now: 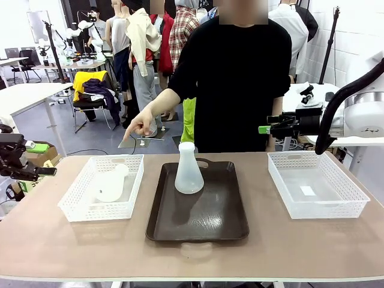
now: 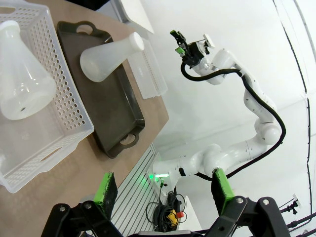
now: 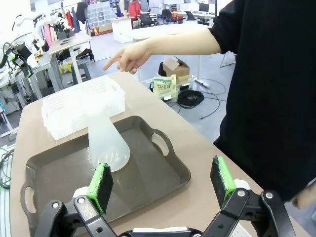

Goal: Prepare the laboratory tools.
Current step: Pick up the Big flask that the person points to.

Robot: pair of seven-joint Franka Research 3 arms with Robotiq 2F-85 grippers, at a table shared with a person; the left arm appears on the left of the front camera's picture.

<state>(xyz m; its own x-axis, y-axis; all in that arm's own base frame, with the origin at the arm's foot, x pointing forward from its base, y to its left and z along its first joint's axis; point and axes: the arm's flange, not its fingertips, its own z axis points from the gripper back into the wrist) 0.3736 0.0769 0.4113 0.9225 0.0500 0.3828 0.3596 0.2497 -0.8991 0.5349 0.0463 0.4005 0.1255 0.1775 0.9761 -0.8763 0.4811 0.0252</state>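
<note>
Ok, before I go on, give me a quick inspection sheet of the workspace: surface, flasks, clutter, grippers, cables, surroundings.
Surface: tan table with a dark tray in the middle, a white mesh left basket and a matching right basket.
Job's things: one flask upright at the tray's far end; second flask lying on its side in the left basket.
Clutter: nothing seen.
Grippers: left gripper and right gripper both open, holding nothing, clear of the flasks.
Cables: black hose along the right arm; loose cables on the floor.
Surroundings: person at the far side, hand pointing towards the left basket; desks and chairs behind.
</note>
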